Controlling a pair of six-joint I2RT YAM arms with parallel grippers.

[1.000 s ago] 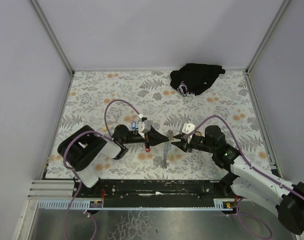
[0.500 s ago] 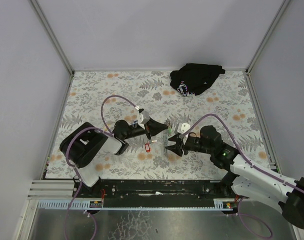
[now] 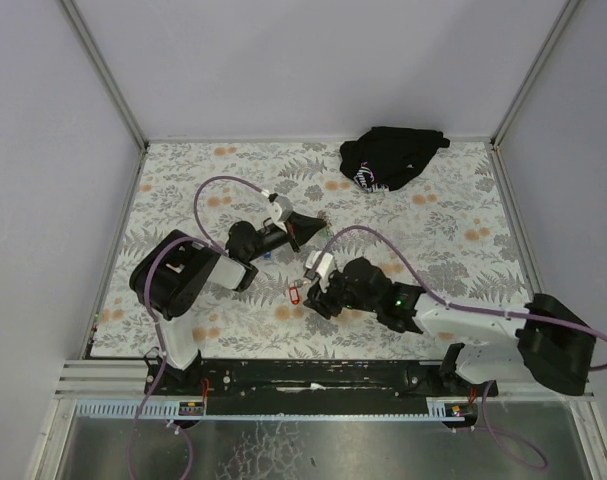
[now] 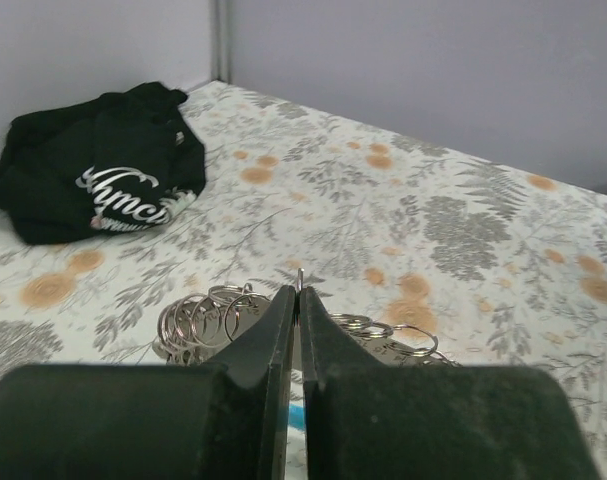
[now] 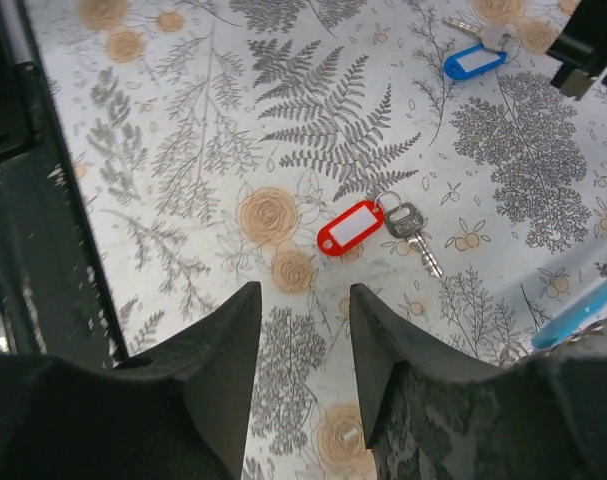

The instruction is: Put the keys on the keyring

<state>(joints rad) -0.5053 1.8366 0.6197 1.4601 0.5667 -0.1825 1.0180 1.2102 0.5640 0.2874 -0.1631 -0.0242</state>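
Note:
A key with a red tag (image 5: 351,227) (image 3: 294,293) lies flat on the floral table, just ahead of my right gripper (image 5: 305,300) (image 3: 309,299), which is open with nothing between its fingers. A blue-tagged key (image 5: 468,62) (image 3: 268,253) lies farther off, beside the left arm. My left gripper (image 4: 299,292) (image 3: 319,228) is shut, and a thin metal edge of the keyring (image 4: 300,280) pokes out between its tips. Several loose metal rings (image 4: 203,315) show on both sides of the jaws. A light-blue piece of the strap (image 5: 583,308) shows at the right edge of the right wrist view.
A black cloth bundle with white lettering (image 3: 391,157) (image 4: 93,175) lies at the back right of the table. The black base rail (image 3: 313,375) runs along the near edge. Grey walls close in the table on three sides.
My right arm has swung left to the red-tagged key, with its jaws open wider than a second ago. The left gripper has drawn back and away, still shut. The red-tagged key has stayed put.

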